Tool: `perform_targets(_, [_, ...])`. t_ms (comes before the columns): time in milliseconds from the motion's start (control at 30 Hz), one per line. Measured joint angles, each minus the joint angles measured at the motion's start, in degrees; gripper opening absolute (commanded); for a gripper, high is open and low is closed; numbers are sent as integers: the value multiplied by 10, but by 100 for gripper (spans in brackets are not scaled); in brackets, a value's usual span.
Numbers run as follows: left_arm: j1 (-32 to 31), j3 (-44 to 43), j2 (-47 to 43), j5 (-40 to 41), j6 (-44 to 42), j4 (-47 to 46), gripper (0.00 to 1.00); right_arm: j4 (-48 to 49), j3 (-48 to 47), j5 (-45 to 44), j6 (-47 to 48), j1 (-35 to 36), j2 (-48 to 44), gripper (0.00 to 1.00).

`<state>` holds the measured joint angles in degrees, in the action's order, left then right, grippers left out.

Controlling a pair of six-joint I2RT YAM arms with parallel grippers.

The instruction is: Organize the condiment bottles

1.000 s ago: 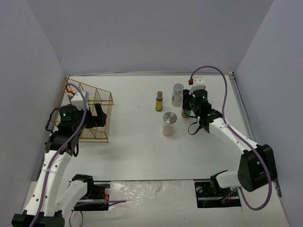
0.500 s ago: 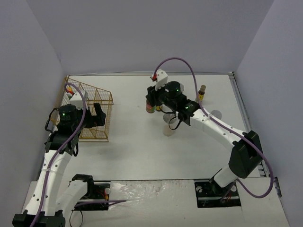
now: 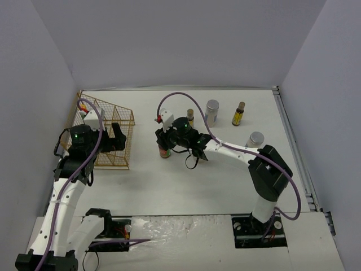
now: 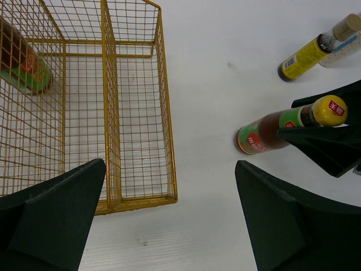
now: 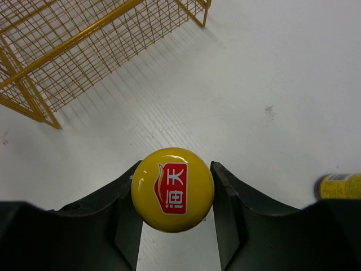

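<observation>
1. The right gripper (image 3: 164, 147) is closed narrowly on the neck of the held sauce bottle (image 4: 265, 132), just under its yellow cap.
2. The held sauce bottle is kept upright to the right of the gold wire rack (image 3: 115, 121), near it but apart from it. Whether its base touches the white table (image 3: 169, 186) cannot be told.
3. The left gripper (image 4: 169, 169) is spread wide and nothing is held in it. It is poised over the rack's right edge.
4. The racked sauce bottle (image 4: 25, 65) is seen inside the rack, on the side away from the held sauce bottle.
5. Farther right of the rack, beyond the right arm, three containers are lined up in a loose row: the first slim dark bottle (image 3: 190, 117), the first silver-lidded jar (image 3: 212, 111) and the second slim dark bottle (image 3: 238, 114).
6. The second silver-lidded jar (image 3: 255, 138) is placed farthest from the rack, apart from that row.
</observation>
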<state>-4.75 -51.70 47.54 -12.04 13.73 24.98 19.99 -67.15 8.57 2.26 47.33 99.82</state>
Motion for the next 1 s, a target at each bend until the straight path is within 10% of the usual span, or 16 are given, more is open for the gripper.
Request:
perform_targets(533, [-8, 9, 40, -49, 25, -25, 97, 73, 65, 2, -2, 0, -45, 92])
perform_targets(1000, [-253, -1, 112, 75, 109, -104, 97, -86, 134, -171, 5, 0, -425, 100])
